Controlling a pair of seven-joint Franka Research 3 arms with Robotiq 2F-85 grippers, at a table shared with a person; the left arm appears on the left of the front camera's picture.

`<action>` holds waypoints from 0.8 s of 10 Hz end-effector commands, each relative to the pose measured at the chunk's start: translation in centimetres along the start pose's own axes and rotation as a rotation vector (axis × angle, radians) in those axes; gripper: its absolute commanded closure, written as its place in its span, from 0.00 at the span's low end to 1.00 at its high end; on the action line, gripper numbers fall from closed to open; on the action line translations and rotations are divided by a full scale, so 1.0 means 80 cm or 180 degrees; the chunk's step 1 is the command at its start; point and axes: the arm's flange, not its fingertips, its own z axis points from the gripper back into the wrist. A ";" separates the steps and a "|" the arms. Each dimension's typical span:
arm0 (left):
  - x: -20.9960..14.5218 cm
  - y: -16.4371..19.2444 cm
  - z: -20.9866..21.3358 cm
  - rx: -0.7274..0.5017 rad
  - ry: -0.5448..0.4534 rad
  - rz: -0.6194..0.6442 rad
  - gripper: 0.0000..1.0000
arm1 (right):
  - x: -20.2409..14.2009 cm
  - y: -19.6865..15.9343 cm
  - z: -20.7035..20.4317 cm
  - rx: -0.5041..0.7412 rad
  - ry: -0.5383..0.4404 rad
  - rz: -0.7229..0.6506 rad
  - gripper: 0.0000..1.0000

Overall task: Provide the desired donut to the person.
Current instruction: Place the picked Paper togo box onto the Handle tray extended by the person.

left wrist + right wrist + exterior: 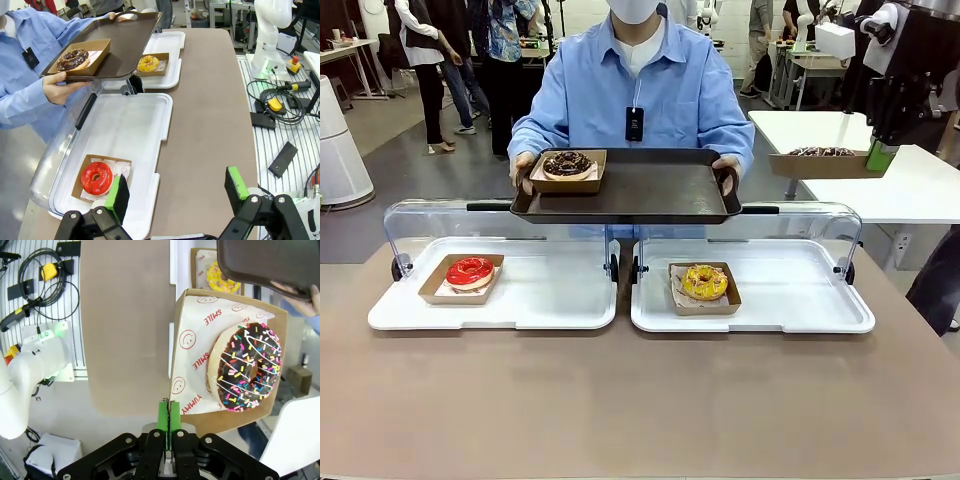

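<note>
Right wrist view, sprinkled donut (pixel 250 367): lying in its box (pixel 195 340), right of centre.
Right hand (pixel 167 412): pinching tight on one box rim, bottom centre.
Left hand (pixel 176 187): gaping wide, carrying nothing.
Dark tray (pixel 650 190): person (pixel 630 90) is holding it out, upper centre of the front view, only a little apart from the box.
Risk: the box is hanging from one thin rim, so it could start sagging or slipping in transit, spilling the donut.

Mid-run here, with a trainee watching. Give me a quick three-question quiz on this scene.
1. True or false: the left gripper is open.
2. The right gripper is shut on a box holding which donut? A red; B yellow; C sprinkled chocolate donut.
3. Fill in: the dark tray held by the person carries ___ boxed donut.
Key: 1 true; 2 C; 3 one.
</note>
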 end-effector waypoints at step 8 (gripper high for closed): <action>0.000 -0.001 0.001 0.0000 -0.0055 0.0003 0.00 | 0.000 0.001 0.002 -0.0012 0.0007 -0.0012 1.00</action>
